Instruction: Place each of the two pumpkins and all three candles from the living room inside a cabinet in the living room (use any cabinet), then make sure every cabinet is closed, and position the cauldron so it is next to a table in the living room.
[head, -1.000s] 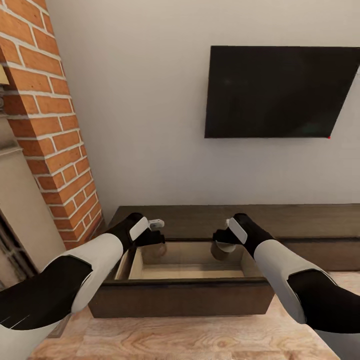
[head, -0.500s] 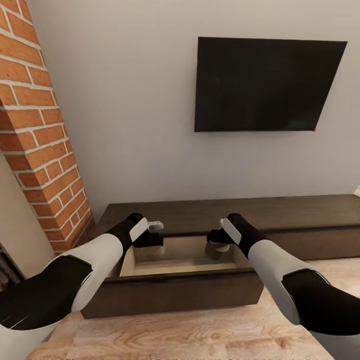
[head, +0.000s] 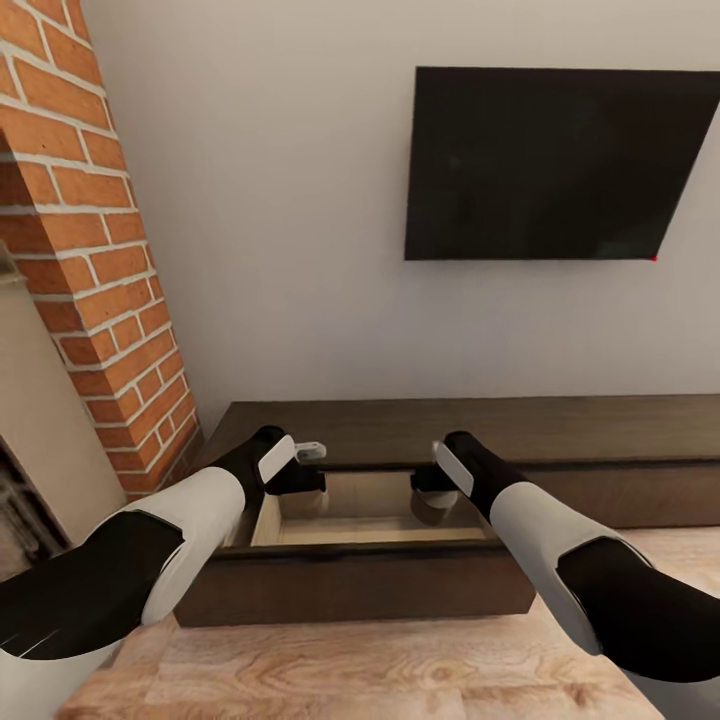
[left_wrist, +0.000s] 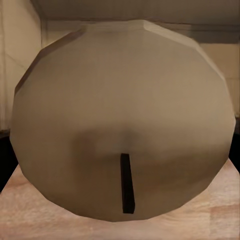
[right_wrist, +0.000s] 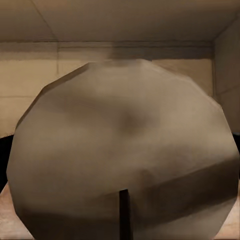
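Candles fill both wrist views: one in the left pincer, one in the right pincer, each hanging over the open drawer of the cabinet. Fingers are hidden, so how wide either pincer stands I cannot tell.

dark matt wood cabinet, rough brick column
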